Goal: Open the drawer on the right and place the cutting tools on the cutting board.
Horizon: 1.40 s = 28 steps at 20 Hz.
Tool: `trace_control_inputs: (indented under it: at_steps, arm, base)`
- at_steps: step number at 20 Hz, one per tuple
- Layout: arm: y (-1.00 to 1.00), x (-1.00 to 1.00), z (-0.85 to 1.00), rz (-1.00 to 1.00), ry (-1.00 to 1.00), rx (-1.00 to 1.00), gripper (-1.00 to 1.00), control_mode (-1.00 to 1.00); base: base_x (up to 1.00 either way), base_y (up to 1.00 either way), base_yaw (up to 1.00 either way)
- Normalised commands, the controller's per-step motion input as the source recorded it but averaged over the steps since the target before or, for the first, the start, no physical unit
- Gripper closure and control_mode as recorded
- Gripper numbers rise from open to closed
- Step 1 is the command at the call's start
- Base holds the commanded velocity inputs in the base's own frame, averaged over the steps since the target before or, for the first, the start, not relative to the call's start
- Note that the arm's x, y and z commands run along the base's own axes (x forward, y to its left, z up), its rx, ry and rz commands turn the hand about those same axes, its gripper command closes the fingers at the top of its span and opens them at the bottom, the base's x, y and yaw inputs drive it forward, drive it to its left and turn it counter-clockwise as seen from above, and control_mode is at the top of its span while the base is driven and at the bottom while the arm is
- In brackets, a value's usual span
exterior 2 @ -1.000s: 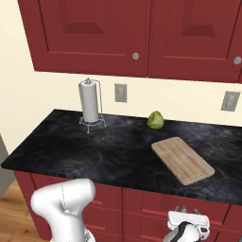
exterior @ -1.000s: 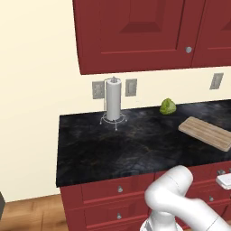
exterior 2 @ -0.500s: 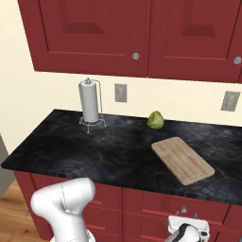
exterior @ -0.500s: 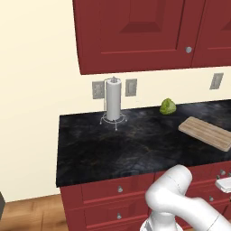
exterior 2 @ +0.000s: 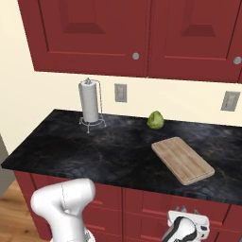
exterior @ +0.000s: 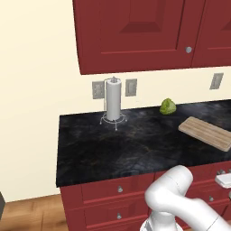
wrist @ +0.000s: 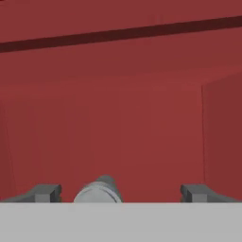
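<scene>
The drawer (wrist: 118,123) shows as a flat dark red front close ahead of the hand. Its small silver knob (wrist: 98,190) sits low between my fingertips, a little left of centre. My gripper (wrist: 122,191) is open, with the jaws wide on either side of the knob and not touching it. From the right base view, the hand (exterior 2: 187,226) is held below the counter edge against the drawer row. The tan cutting board (exterior 2: 182,159) lies on the black counter (exterior 2: 94,151), also visible from the left (exterior: 206,133). The cutting tools are hidden.
A paper towel roll (exterior 2: 90,101) on a wire stand is at the back of the counter. A round green vegetable (exterior 2: 155,120) sits by the wall behind the board. Red upper cabinets (exterior 2: 142,33) hang overhead. More red drawers with silver knobs (exterior: 119,189) run to the left.
</scene>
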Motion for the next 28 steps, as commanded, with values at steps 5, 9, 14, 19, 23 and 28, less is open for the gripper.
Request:
trace_control_inputs:
  at_steps: [5, 9, 14, 19, 23, 28]
  arm:
    - [0.17, -0.03, -0.01, 0.00, 0.00, 0.00, -1.00, -1.00]
    - [0.04, 0.00, 0.00, 0.00, 0.00, 0.00, -1.00, -1.00]
    - [-0.10, 0.00, -0.32, 0.02, 0.00, -0.01, -1.00, -1.00]
    - [0.00, 0.00, 0.00, 0.00, 0.00, 0.00, -1.00, -1.00]
    - [-0.23, 0.03, -0.01, 0.03, -0.01, 0.00, -1.00, -1.00]
    - [0.00, 0.00, 0.00, 0.00, 0.00, 0.00, 1.00, -1.00]
  base:
    - [0.00, 0.00, 0.00]
    - [0.00, 0.00, 0.00]
    - [0.00, 0.00, 0.00]
    - [0.00, 0.00, 0.00]
    - [0.00, 0.00, 0.00]
    - [0.00, 0.00, 0.00]
